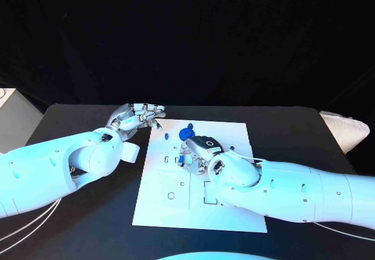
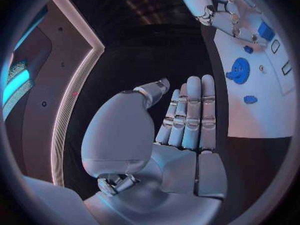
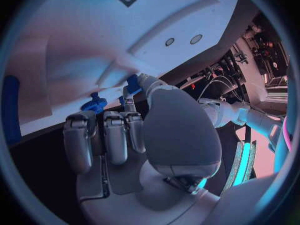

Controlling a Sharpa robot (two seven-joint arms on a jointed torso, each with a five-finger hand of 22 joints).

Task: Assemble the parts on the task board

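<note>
Light: cool blue, bright on task board | background: black, dim | wrist views: fisheye-bent edges, dark rims

Left hand empty — right hand pinching

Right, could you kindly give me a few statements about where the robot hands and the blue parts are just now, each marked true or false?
1. The left robot hand holds nothing and sits beside the flat white rectangular task board. True.
2. The right robot hand hovers off the board, over the black table. False: it is over the board's middle.
3. A round blue gear-like part lies on the board near its far edge. True.
4. The right robot hand has a small blue block part at its fingertips. True.
5. The left robot hand grips the round blue part. False: that part lies on the board, apart from that hand.
</note>
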